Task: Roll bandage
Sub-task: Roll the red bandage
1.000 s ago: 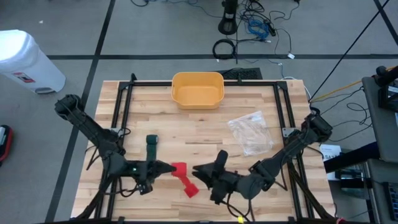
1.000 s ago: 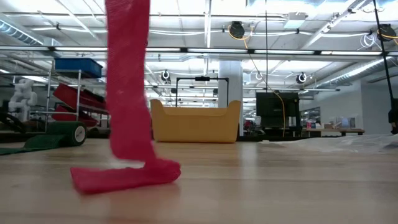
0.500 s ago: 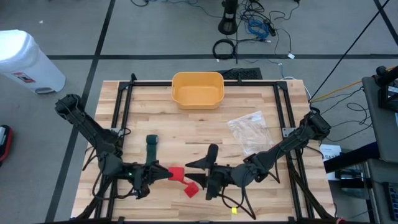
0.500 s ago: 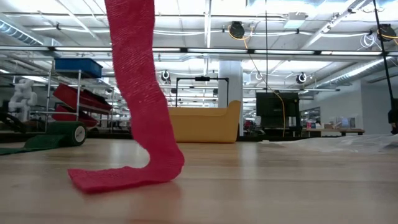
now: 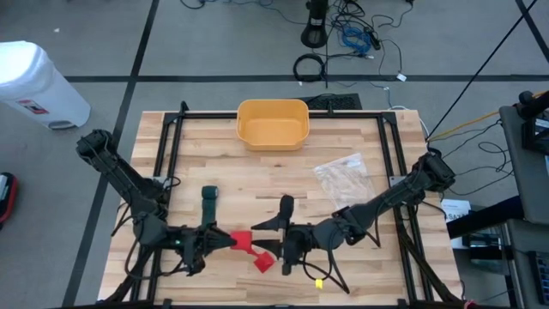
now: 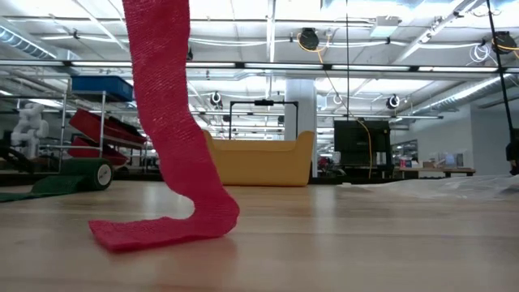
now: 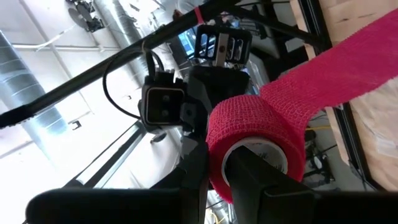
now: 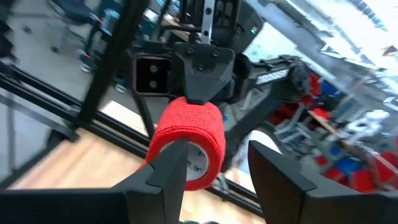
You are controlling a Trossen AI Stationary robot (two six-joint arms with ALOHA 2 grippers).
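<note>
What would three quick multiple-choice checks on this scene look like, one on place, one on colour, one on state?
1. Where is the yellow bin?
A. at the table's far edge, centre
B. under the left arm
C. on the floor

2. What colour is the bandage lying flat beside the left arm?
A. white
B. dark green
C. blue

3. How does the red bandage roll stand?
A. fully wound in the bin
B. partly unwound, tail trailing onto the table
C. flat and untouched

Key: 1 A, the high view shows it at the far edge, midway. 2 B, the dark green bandage lies on the wood there. 3 B, the left pincer holds the roll, its strip hangs to the wood in the low view, and the right pincer is open around the roll's end.
</note>
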